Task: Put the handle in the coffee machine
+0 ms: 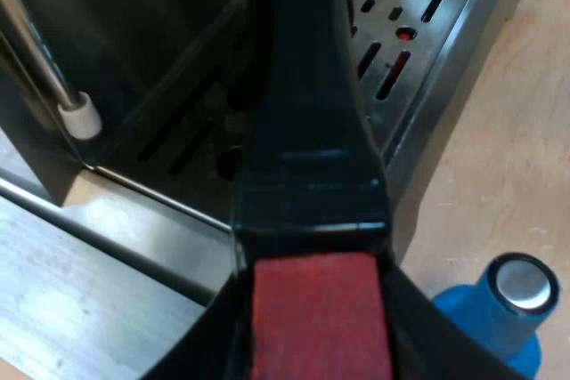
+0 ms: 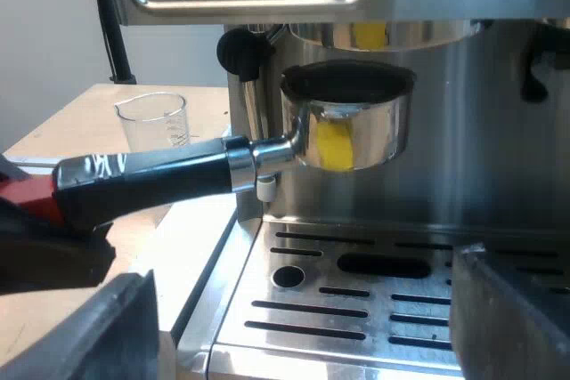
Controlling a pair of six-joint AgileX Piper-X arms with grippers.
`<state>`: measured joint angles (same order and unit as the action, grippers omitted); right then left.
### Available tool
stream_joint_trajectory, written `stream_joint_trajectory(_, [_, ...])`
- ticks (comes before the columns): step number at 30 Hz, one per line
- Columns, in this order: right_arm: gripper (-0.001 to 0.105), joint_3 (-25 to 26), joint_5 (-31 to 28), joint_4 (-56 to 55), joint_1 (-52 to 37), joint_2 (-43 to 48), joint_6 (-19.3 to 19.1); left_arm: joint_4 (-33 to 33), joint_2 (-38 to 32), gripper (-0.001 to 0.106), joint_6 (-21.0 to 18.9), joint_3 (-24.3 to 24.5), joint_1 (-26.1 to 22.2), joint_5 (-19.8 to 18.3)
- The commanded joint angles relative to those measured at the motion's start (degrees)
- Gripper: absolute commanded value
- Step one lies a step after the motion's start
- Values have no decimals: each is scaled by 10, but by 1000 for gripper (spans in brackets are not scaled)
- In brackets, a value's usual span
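The metal holder [image 2: 352, 126] hangs just under the espresso machine's brew head [image 2: 383, 35], with a small gap between them. Its dark handle [image 2: 151, 180] sticks out sideways past the machine's edge. My left gripper [image 2: 44, 238] is shut on the handle's red end. From the left wrist view the handle [image 1: 307, 131] runs away from me over the drip tray [image 1: 419, 33], and my left gripper [image 1: 316, 344] clamps the red end [image 1: 321, 318]. My right gripper [image 2: 298, 335] stands open above the drip tray [image 2: 356, 309], holding nothing.
A blue tamper [image 1: 503, 309] stands on the wooden table beside the machine's base. A measuring glass [image 2: 153, 120] sits on the table beyond the handle. The steam wand's white tip [image 1: 82, 117] hangs near the machine's corner, with a black knob [image 2: 239, 51] above it.
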<state>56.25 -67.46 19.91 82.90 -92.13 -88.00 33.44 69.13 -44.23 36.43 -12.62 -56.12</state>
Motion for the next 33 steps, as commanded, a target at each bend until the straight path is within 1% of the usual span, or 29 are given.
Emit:
stream_joint_trajectory(1, [69,-1,-4,5,-2,-2,-8,2,2,0,8,19,3,-41])
stream_joint_trajectory(4, [69,-1,-4,5,-2,-2,-8,19,9,0,27,30,3,-41])
stream_joint_trajectory(6, [69,-1,-4,5,-2,-2,-8,42,14,0,48,39,6,-40])
stream_joint_trajectory(7, [69,-1,-4,5,-2,-2,-8,83,26,0,92,55,13,-29])
stream_joint_trajectory(9, [69,-1,-4,5,-2,-2,-8,103,38,0,108,66,16,-27])
stream_joint_trajectory(18, [69,-1,-4,5,-2,-2,-8,109,82,0,111,102,16,-27])
stream_joint_trajectory(21, [69,-1,-4,5,-2,-2,-8,118,83,0,122,109,16,-27])
stream_joint_trajectory(24, [69,-1,-4,5,-2,-2,-8,117,83,0,123,115,16,-28])
stream_joint_trajectory(28, [69,-1,-4,5,-2,-2,-8,117,83,0,120,122,16,-47])
stream_joint_trajectory(33, [69,-1,-4,5,-2,-2,-8,115,83,0,120,122,16,-48])
